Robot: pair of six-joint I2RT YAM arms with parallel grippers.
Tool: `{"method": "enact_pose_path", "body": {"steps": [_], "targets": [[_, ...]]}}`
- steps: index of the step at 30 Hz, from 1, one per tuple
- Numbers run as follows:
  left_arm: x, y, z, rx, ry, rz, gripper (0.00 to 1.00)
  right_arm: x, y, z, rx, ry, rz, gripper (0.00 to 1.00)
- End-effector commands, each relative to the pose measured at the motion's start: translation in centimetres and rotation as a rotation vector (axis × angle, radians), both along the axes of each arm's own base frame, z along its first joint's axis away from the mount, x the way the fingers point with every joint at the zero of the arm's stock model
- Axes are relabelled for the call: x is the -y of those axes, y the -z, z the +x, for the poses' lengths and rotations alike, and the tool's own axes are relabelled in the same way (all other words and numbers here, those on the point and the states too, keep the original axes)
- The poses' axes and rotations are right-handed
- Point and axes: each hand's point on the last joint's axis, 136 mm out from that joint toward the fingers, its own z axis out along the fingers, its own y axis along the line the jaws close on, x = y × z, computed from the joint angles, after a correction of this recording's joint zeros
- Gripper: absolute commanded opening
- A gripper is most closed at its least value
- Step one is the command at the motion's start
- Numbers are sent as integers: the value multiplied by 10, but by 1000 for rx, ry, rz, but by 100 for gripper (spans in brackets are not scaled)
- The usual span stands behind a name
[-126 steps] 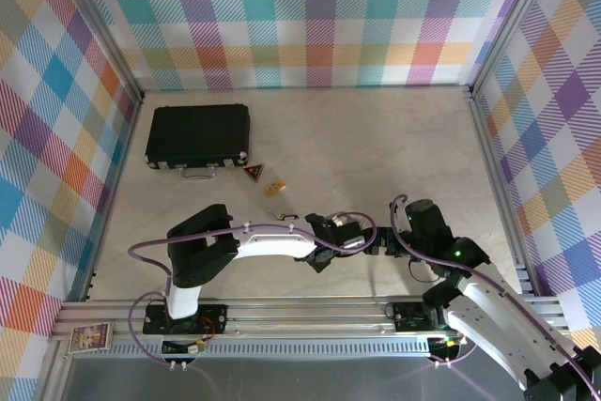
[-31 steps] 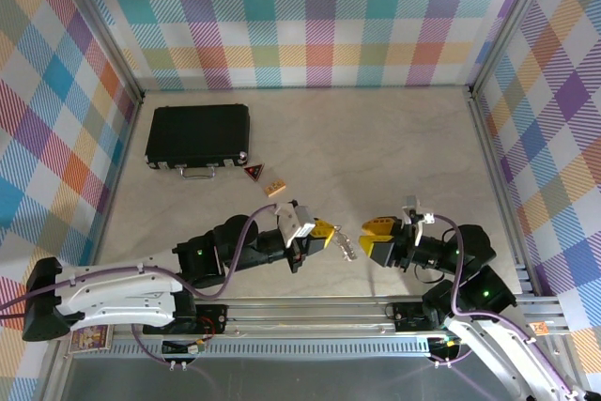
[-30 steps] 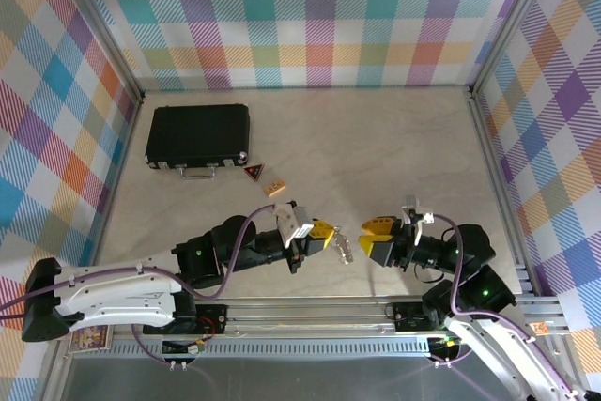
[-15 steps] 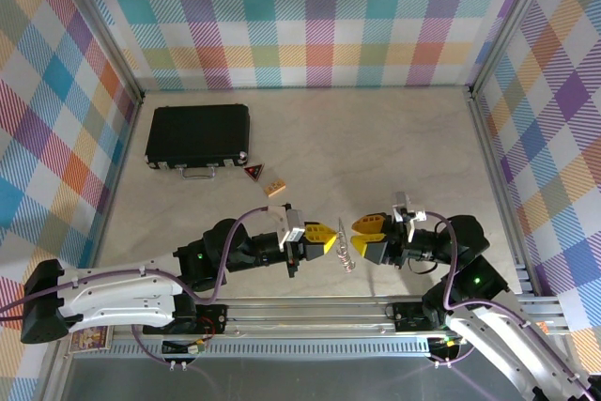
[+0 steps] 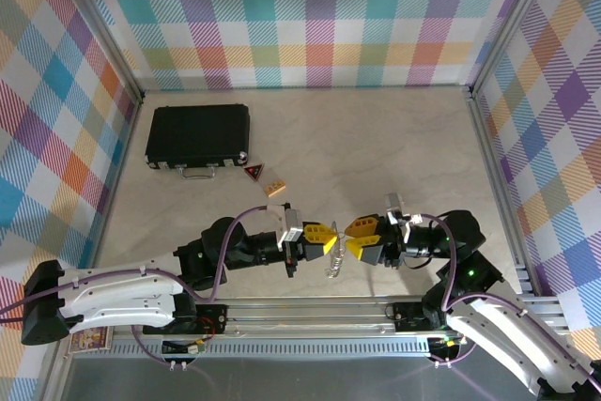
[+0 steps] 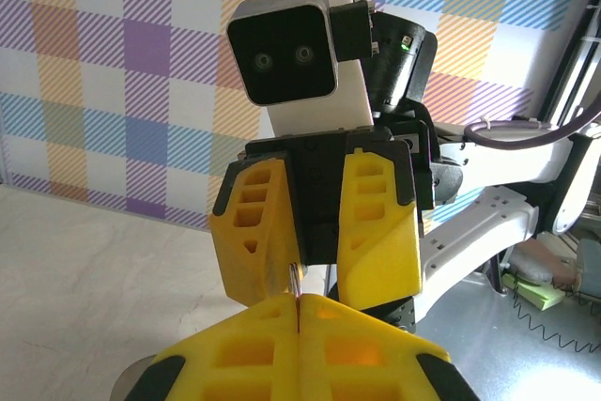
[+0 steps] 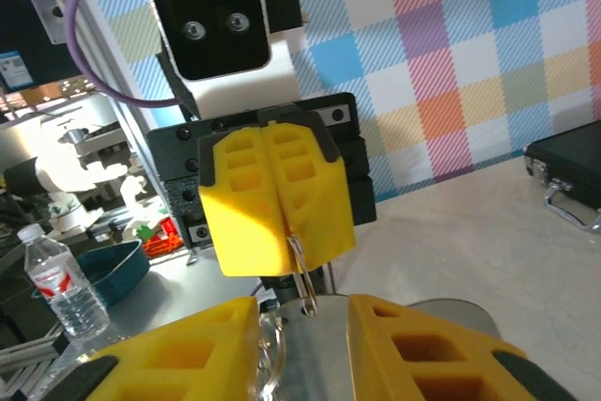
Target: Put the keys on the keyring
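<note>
My left gripper (image 5: 326, 237) is shut on the thin silver wire loop (image 6: 296, 279) of the keys (image 5: 334, 266), which hang below it above the table's near edge. My right gripper (image 5: 354, 237) faces it tip to tip. In the right wrist view the loop (image 7: 300, 274) sticks down out of the shut left fingers (image 7: 272, 199), and a curved silver coil hangs between my right gripper's (image 7: 300, 307) parted fingers. It rests by the left one. I cannot make out the keyring.
A black briefcase (image 5: 197, 135) lies at the back left. A red-and-black triangular tag (image 5: 254, 173) and a small tan wooden block (image 5: 274, 188) sit just in front of it. Aluminium rails and checked walls frame the table.
My right gripper has moved left until it nearly meets the left one, and its jaws have narrowed. The keys were lifted from the table to hang between both grippers.
</note>
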Motion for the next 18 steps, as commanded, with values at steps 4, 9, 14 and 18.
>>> {"method": "enact_pose_path", "body": {"steps": [4,9,14,18], "targets": [[-4,-27,-3,14,20,-85,0,-2,-22,-15,113,-60,46,22],[-2,-27,-3,9,28,-86,0,-3,-22,-19,127,-77,47,15],[0,-23,-4,1,36,-79,0,-5,-21,-23,134,-89,39,2],[1,-21,-4,-5,41,-74,0,-5,-21,-25,142,-89,38,0]]}}
